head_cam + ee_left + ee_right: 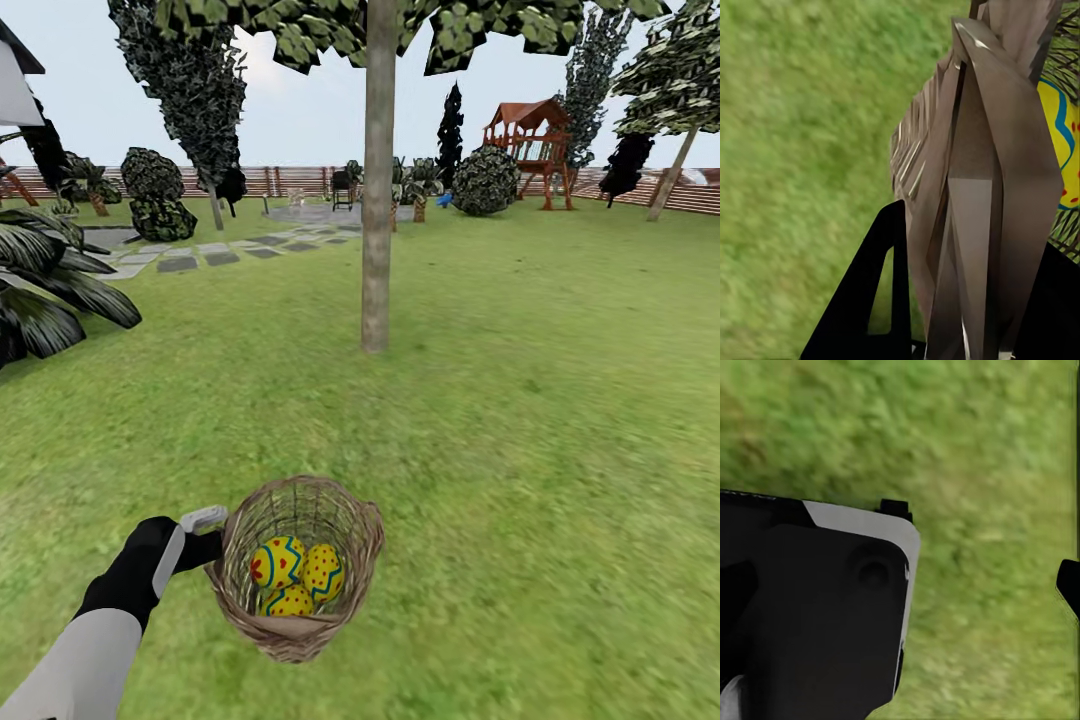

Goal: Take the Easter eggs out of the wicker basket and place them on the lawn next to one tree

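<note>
The wicker basket is low in the head view, over the lawn. Three yellow Easter eggs lie inside it: one with blue zigzags, one with red dots and one beneath them. My left gripper is shut on the basket's left rim. In the left wrist view its fingers straddle the woven wall, with an egg behind it. The bare tree trunk stands straight ahead, some way beyond the basket. One black fingertip of my right gripper shows over grass.
Dark palm fronds reach in from the left. A grey stepping-stone path runs behind the tree towards a patio. A wooden playset, round shrubs and a slatted fence line the far side. Open grass lies around the trunk.
</note>
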{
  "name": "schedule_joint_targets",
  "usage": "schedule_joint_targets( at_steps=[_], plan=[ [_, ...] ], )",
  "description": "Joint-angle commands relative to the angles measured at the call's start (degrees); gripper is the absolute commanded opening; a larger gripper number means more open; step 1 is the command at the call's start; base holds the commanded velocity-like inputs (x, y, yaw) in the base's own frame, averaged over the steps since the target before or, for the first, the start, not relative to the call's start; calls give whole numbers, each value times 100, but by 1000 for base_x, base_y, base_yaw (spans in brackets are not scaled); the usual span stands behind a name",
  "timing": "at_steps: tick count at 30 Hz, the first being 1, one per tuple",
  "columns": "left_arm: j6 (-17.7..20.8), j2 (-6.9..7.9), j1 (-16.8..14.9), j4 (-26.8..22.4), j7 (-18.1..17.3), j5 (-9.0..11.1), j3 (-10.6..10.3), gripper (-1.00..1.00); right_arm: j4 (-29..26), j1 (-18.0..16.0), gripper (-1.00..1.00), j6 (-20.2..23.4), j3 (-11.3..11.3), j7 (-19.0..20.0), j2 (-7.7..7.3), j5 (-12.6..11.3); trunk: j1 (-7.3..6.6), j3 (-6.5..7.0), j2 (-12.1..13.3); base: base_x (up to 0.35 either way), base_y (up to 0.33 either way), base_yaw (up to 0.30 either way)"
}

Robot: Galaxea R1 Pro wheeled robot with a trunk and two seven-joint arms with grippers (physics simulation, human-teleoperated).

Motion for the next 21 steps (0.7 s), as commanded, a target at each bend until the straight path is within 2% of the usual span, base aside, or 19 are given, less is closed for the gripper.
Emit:
schedule_joint_targets(
  at_steps=[1,2,3,4,5,6,7,8,9,10,11,13,16,21],
  plan=[
    [25,-3,-6,-6,-3,78,13,-100,-7,-6,100,20,-44,16,-14,51,6,-11,-12,337,0,0],
    [23,-4,-6,0,-3,78,13,-100,-40,-22,100,67,-49,11,-31,48,6,-11,-12,338,0,0],
    [26,-7,-6,-5,-3,78,12,-100,-118,-95,100,300,-75,5,-36,4,6,-11,-12,338,0,0],
    [25,-19,-6,-7,-3,78,7,-100,-298,-241,100,714,-152,1,-35,-141,6,-11,-12,338,0,0],
    [26,-64,-6,-13,-3,78,5,-100,-841,-519,100,1477,-219,0,-33,-371,6,-11,-12,337,0,0],
    [28,-75,-6,-12,-3,78,2,-100,-1339,-666,100,1904,-233,6,-29,-431,6,-11,-12,337,0,0],
    [28,-81,-6,-15,-3,74,-2,-100,-2088,-770,100,2353,-242,27,-26,-482,6,-11,-12,337,0,0],
    [29,-79,-6,-16,-3,70,-4,-100,-3232,-887,100,2990,-248,44,-20,-822,6,-11,-12,337,0,0],
    [29,-76,-6,-23,-3,69,-4,-100,-3802,-912,100,3423,-230,39,-18,-1076,6,-11,-12,338,0,0],
    [29,-75,-6,-20,-3,69,-4,-100,-4065,-922,100,3586,-211,12,-17,-1154,6,-11,-12,337,0,0],
    [29,-76,-6,-25,-3,69,-4,-100,-4321,-923,100,3646,-193,-14,-26,-1179,6,-11,-12,337,0,0],
    [29,-76,-6,-25,-1,69,-12,-100,-4379,-928,100,3331,-188,-15,-52,-1178,6,-11,-12,337,0,0],
    [29,-80,-6,-19,1,69,-13,-100,-4378,-929,100,3273,-198,-11,-53,-1189,6,-11,-12,337,0,0],
    [29,-83,-6,-17,6,69,-13,-100,-4250,-927,100,2677,-203,21,-28,-1224,6,-11,-12,337,0,0]
  ],
)
